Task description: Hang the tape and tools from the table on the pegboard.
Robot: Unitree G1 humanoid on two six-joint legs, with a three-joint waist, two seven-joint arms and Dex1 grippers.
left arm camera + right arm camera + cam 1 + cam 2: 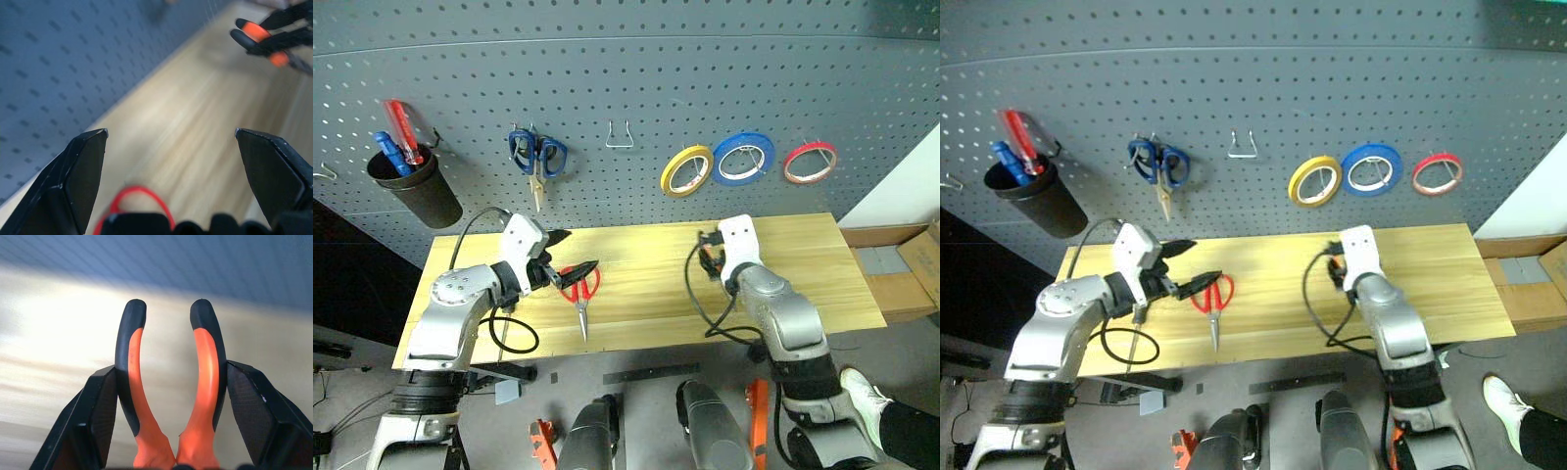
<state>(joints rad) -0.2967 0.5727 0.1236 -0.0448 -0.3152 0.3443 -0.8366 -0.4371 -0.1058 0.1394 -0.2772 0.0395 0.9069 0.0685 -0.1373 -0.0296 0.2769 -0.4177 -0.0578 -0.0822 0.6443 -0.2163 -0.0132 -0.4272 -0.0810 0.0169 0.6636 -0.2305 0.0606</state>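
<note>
Two grippers working over the table (803,255), pliers in the right one.
Right gripper (168,396) is clamping the orange-and-black pliers (171,382) by the handles, above the table's middle. Left gripper (570,257) is hanging wide apart and empty just beside the red-handled scissors (579,292), lying flat left of centre. Red tape (810,163) is sitting on the pegboard (636,78), far right.

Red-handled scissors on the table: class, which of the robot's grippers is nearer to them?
Left. The left gripper hangs open right over the scissors handles; the right gripper, shut on pliers, is across the table.
</note>
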